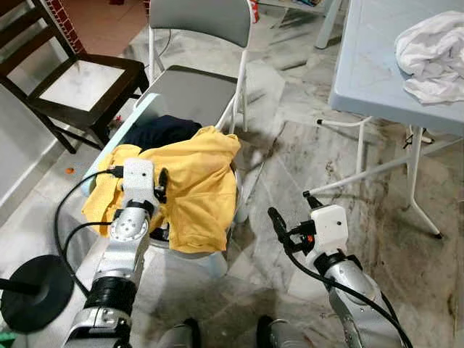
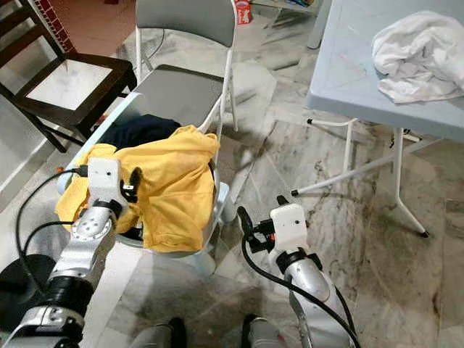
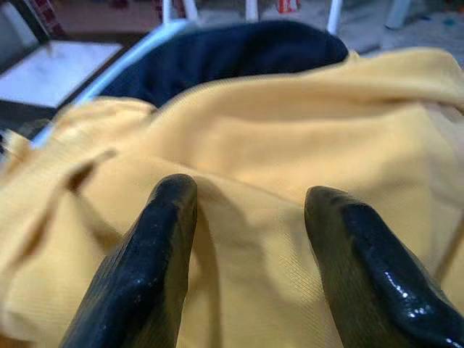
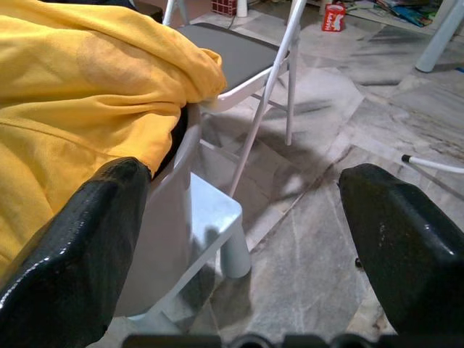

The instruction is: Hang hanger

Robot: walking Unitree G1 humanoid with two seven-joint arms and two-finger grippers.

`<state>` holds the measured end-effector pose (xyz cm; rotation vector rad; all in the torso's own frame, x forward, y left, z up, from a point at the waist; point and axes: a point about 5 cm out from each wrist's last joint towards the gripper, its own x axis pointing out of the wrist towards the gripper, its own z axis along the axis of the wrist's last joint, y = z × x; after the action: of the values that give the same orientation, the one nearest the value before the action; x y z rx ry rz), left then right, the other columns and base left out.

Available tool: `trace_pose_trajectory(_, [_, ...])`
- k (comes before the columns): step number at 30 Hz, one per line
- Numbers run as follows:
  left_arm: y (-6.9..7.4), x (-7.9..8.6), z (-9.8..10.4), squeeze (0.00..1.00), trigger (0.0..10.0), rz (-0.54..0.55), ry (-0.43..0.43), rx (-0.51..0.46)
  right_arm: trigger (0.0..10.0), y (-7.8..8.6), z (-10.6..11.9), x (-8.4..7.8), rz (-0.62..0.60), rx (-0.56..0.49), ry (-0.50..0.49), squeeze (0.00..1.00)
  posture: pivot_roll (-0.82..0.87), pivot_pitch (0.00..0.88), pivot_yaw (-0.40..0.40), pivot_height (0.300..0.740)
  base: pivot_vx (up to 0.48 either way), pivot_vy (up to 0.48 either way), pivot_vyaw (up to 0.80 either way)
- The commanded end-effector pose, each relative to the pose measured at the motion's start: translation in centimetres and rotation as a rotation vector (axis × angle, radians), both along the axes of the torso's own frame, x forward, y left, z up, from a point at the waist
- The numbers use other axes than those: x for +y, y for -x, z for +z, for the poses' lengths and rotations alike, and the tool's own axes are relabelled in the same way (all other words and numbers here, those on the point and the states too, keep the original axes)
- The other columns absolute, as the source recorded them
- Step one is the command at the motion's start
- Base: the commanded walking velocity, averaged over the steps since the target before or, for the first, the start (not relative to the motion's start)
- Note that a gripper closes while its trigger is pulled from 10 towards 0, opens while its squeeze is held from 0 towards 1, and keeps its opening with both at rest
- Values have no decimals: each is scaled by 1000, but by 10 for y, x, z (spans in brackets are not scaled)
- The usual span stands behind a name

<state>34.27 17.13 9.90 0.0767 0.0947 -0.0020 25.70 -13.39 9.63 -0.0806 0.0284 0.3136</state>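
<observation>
A yellow garment (image 1: 192,181) is heaped over a round grey basket (image 4: 163,239), with a dark navy cloth (image 1: 163,130) behind it. My left gripper (image 3: 246,239) is open just above the yellow cloth, its two black fingertips (image 3: 156,239) resting close to a fold without pinching it. My right gripper (image 1: 292,210) is open wide, well above the marble floor just right of the basket, and holds nothing. I cannot make out a hanger among the clothes.
The basket stands on a low pale plastic stool (image 4: 217,217). A grey folding chair (image 1: 196,87) is right behind it and a dark wooden chair (image 1: 80,80) is at the far left. A pale table (image 1: 377,72) with a white cloth (image 1: 435,54) is at the right. A black round stand base (image 1: 36,290) lies on the floor at the left.
</observation>
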Motion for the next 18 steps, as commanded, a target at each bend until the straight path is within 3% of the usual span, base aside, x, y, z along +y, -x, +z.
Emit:
trace_pose_trajectory(1, [0, 0, -2, 1000, 10000, -5, 2, 9, 10000, 2, 1, -1, 0, 1, 7, 0, -37, 233, 18, 740, 0, 0, 0])
trace_pose_trajectory(8, [-3, -14, 6, 1000, 10000, -83, -8, -23, 10000, 2, 1, 0, 0, 0, 11, 0, -34, 238, 17, 740, 0, 0, 0])
trace_pose_trajectory(9, [-1, -16, 3, 431, 10000, -98, -18, -8, 10000, 3, 1, 0, 2, 0, 13, 0, -33, 242, 18, 740, 0, 0, 0])
trace_pose_trajectory(10, [0, -16, 0, 0, 10000, -98, -19, 6, 10000, 3, 1, 1, 3, 0, 13, 0, -33, 242, 18, 740, 0, 0, 0])
trace_pose_trajectory(12, [3, -13, -10, 0, 10000, -86, -24, 62, 10000, 4, 0, 1, 5, 2, 12, 0, -31, 242, 19, 740, 0, 0, 0])
trace_pose_trajectory(13, [8, -10, -26, 0, 10000, -78, -20, 161, 10000, 4, -1, 2, 6, 4, 12, 0, -32, 247, 20, 740, 0, 0, 0])
trace_pose_trajectory(15, [12, -5, -38, 0, 10000, -53, -14, 229, 10000, 5, -1, 3, 7, 5, 11, 0, -32, 247, 21, 740, 0, 0, 0])
trace_pose_trajectory(16, [18, -1, -49, 0, 2667, -60, -24, 291, 10000, 5, -1, 3, 8, 6, 11, 0, -33, 249, 22, 740, 0, 0, 0])
trace_pose_trajectory(17, [20, 2, -52, 0, 0, -43, -6, 304, 10000, 5, -1, 3, 9, 7, 11, 0, -33, 249, 22, 740, 0, 0, 0])
trace_pose_trajectory(18, [23, 6, -56, 0, 0, -27, 2, 319, 10000, 6, -1, 3, 9, 8, 11, 0, -33, 250, 22, 740, 0, 0, 0])
